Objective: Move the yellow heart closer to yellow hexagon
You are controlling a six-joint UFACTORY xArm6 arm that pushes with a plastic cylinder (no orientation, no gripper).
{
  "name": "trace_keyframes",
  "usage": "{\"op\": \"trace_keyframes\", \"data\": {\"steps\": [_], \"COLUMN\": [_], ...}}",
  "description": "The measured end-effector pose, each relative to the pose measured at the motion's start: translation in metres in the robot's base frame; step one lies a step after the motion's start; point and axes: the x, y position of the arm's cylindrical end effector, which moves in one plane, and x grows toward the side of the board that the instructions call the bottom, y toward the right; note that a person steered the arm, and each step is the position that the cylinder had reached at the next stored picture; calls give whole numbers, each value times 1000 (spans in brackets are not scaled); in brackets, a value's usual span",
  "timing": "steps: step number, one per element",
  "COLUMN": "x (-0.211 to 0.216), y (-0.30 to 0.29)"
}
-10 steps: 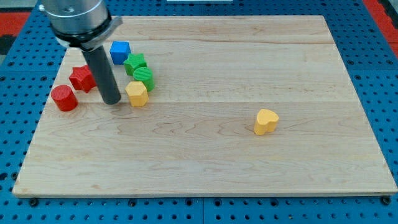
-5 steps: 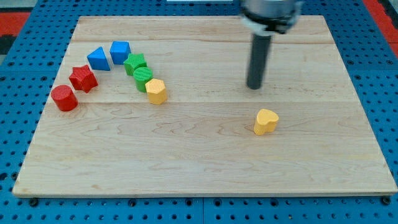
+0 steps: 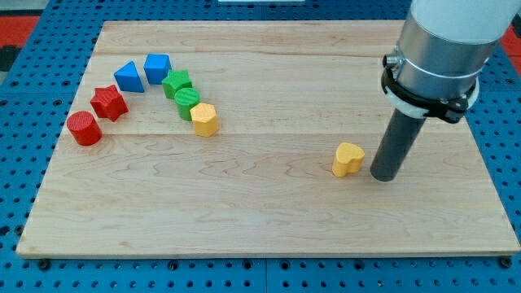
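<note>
Yellow heart (image 3: 348, 159): lower right of centre on the wooden board (image 3: 269, 220), well apart from every other block.
Yellow hexagon (image 3: 204, 119): upper left of centre, touching the lower end of the green pair.
My tip (image 3: 383, 175): on the board just to the view's right of the heart, close beside it; whether it touches, I cannot tell.
Jaws: none here, only a plain rod, so nothing spread or pinching.
Step in hand: probably starting the push leftward.
Doing it well: the hexagon lies left and slightly up, so set the tip a little below the heart's right side and drive through its middle, or it will spin off.
Stopping: ease off short of the hexagon to avoid knocking the green cylinder (image 3: 187, 101).
</note>
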Motion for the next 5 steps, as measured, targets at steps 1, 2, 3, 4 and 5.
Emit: {"op": "trace_keyframes", "data": {"steps": [1, 2, 3, 4, 5], "x": [-9, -18, -28, -51, -54], "y": [-32, -74, -73, -12, -52]}}
